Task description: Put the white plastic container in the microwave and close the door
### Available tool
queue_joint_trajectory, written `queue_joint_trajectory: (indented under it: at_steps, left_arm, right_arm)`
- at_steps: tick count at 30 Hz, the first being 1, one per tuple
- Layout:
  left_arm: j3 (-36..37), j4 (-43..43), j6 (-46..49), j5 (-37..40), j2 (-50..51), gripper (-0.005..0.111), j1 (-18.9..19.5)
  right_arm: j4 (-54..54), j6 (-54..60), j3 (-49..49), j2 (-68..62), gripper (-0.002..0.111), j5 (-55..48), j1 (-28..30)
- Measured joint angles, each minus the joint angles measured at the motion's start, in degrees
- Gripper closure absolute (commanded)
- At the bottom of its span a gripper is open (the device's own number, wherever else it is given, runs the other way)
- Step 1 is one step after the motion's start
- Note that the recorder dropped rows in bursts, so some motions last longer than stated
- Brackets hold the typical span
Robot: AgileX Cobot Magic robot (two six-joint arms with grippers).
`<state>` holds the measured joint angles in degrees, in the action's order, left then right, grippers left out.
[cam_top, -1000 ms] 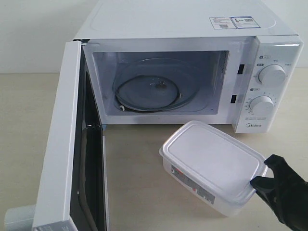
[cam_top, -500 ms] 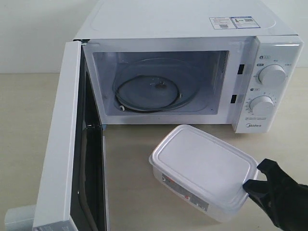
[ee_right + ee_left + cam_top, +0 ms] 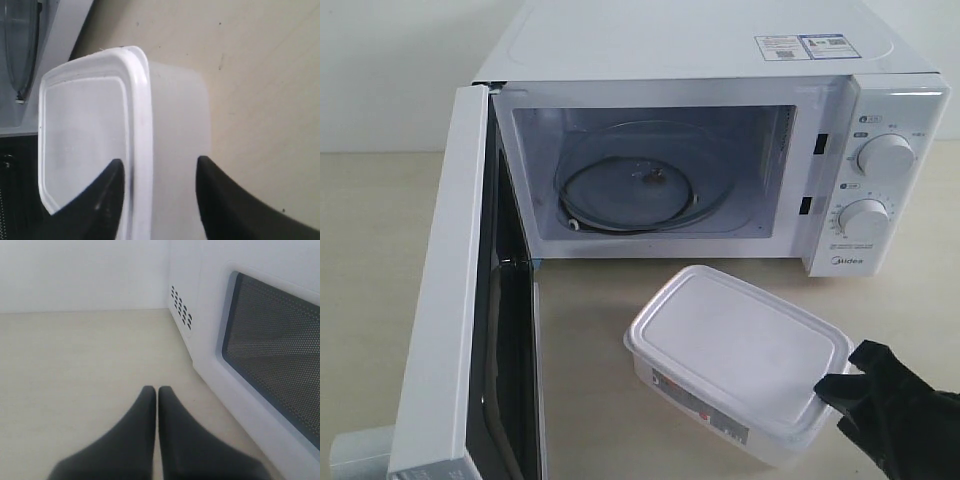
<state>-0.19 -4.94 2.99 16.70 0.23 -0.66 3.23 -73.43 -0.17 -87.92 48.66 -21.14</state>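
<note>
The step in hand is the pick-up, and nothing has gone into the oven yet. The white plastic container point(image 3: 735, 350) sits on the tabletop point(image 3: 590, 330) just in front of the microwave point(image 3: 700, 40), lid on, a little right of the middle of the opening and turned at an angle to it.

The right arm's jaws stand well apart around the container's near right corner. In the right wrist view one jaw lies over the lid and the other is close by the side wall, with a gap beside the rim, so they are not clamped on anything.

The door point(image 3: 440, 300) hangs wide open on the left. The glass turntable point(image 3: 640, 185) inside is bare.

The next move, as I judge it, calls for the jaws to close on the rim and wall. The container then has to be lifted level, carried forward and left through the opening, and set on the turntable.

The left arm's jaws are pressed together and hold nothing. They sit near the outer face of the door by its dark window point(image 3: 280, 355), which looks a fair place to push the door shut from afterwards.
</note>
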Motion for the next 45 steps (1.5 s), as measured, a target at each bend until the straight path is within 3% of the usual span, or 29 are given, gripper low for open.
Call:
queue_joint_trajectory:
  at_steps: [14,23,28,29,30,33,38,45]
  left_arm:
    - [0.0,0.0,0.0,0.0,0.0,0.103,0.0]
    - [0.0,0.0,0.0,0.0,0.0,0.103,0.0]
    - [0.0,0.0,0.0,0.0,0.0,0.103,0.0]
    - [0.0,0.0,0.0,0.0,0.0,0.103,0.0]
    - [0.0,0.0,0.0,0.0,0.0,0.103,0.0]
    - [0.0,0.0,0.0,0.0,0.0,0.103,0.0]
    - [0.0,0.0,0.0,0.0,0.0,0.103,0.0]
    - [0.0,0.0,0.0,0.0,0.0,0.103,0.0]
  right_arm:
    - [8.2,-0.3,0.0,1.7,0.057,5.1,0.0]
    - [7.7,1.3,0.0,6.1,0.057,-8.4,0.0]
    - [4.9,6.2,0.0,8.6,0.057,-10.2,0.0]
    - [4.8,7.0,0.0,10.1,0.059,-10.2,0.0]
    - [4.6,7.5,0.0,10.7,0.068,-10.2,0.0]
    - [-1.9,13.7,0.1,15.5,0.108,-11.1,0.0]
    - [-25.7,41.3,-0.2,18.6,0.108,-15.6,0.0]
    - [-29.4,54.5,-7.5,18.4,0.108,-20.5,0.0]
